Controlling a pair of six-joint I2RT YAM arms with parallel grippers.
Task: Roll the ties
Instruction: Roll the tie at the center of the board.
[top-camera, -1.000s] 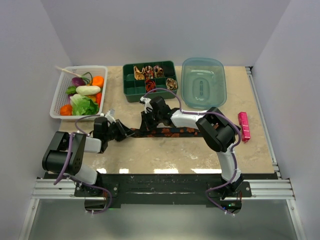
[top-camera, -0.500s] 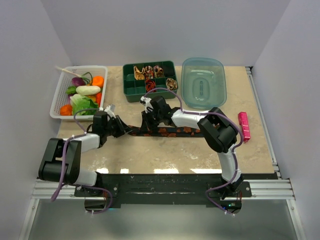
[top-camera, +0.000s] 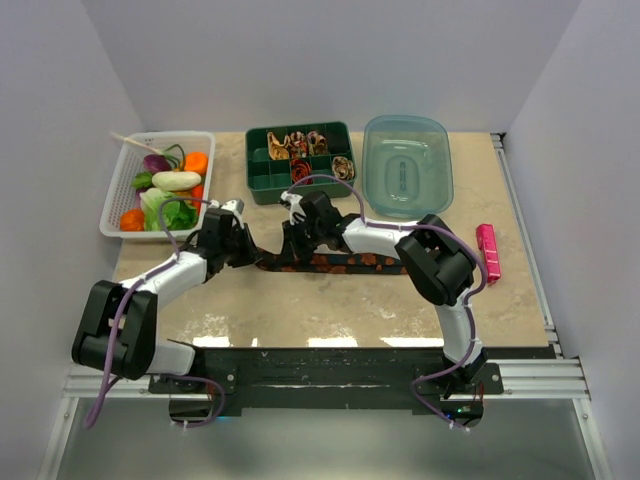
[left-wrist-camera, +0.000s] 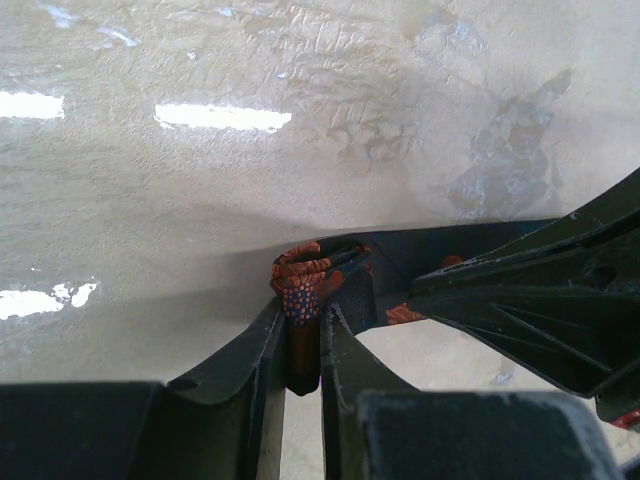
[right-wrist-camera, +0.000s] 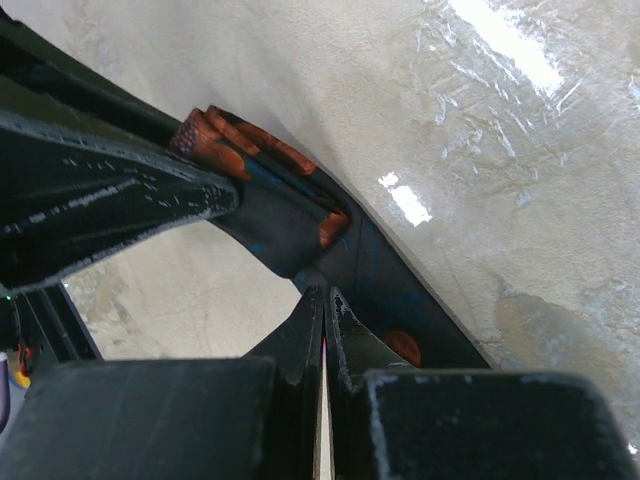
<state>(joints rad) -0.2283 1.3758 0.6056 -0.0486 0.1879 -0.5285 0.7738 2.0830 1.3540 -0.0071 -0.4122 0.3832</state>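
The long tie (top-camera: 330, 263), black with orange spots, lies flat on the counter (top-camera: 330, 315) just in front of the green tray (top-camera: 268, 182) of coiled ties (top-camera: 300, 143). Left hand (left-wrist-camera: 300, 345): nearly closed, clamping the tie's folded end. Right hand (right-wrist-camera: 322, 305): fully shut, tips on the tie; pinch unconfirmed. Counter: glossy beige marbling, glare patches. Plain pale walls (top-camera: 320, 60) rise behind the tray.

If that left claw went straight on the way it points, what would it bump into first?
Probably the right gripper, clamped on the same long black orange-spotted fabric tie just ahead of the left gripper; depth is unclear.
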